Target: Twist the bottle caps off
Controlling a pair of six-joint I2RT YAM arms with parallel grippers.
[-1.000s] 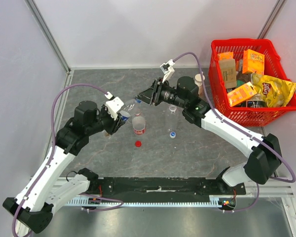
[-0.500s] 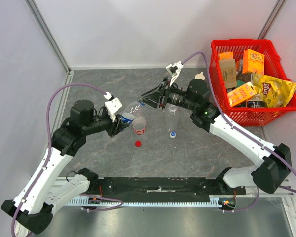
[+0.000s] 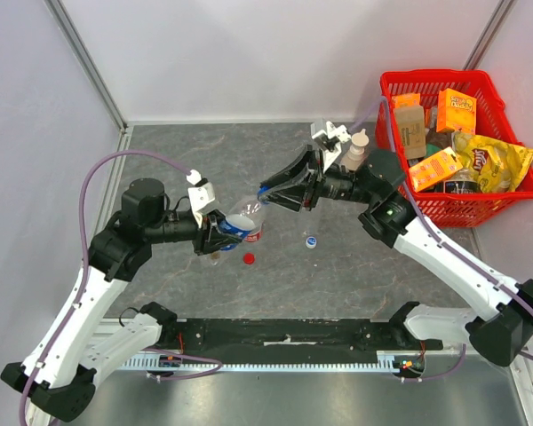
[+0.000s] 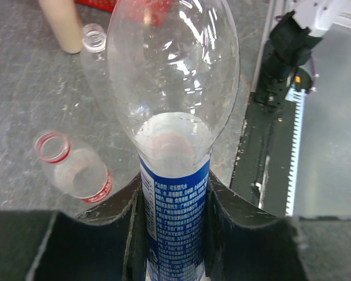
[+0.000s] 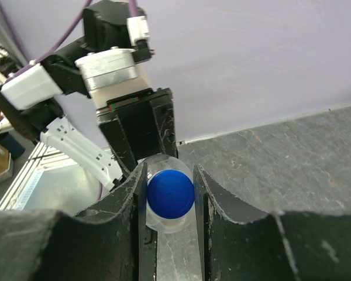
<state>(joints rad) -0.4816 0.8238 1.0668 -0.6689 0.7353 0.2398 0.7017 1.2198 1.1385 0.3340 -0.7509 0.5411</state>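
Note:
My left gripper point(image 3: 215, 232) is shut on the blue-label bottle point(image 3: 240, 222) and holds it tilted off the table, with the label between the jaws point(image 4: 174, 216). My right gripper point(image 3: 270, 190) is shut on that bottle's blue cap point(image 5: 170, 194) at the neck end. The red-label bottle point(image 4: 76, 171) stands open just behind the held one, and its label also shows in the top view point(image 3: 254, 235). The unlabelled bottle point(image 4: 96, 55) stands open beyond it. A red cap point(image 3: 249, 259) and a pale cap point(image 3: 311, 240) lie loose on the table.
A tall beige bottle point(image 3: 357, 151) stands by the red basket point(image 3: 386, 155) of groceries at the back right. The black rail point(image 3: 284, 333) with the arm bases runs along the near edge. Grey walls close off the back and left.
The left gripper has swung the blue-label bottle higher and to the right. The right arm has moved up with its gripper at the bottle's neck, and is now shut on the cap.

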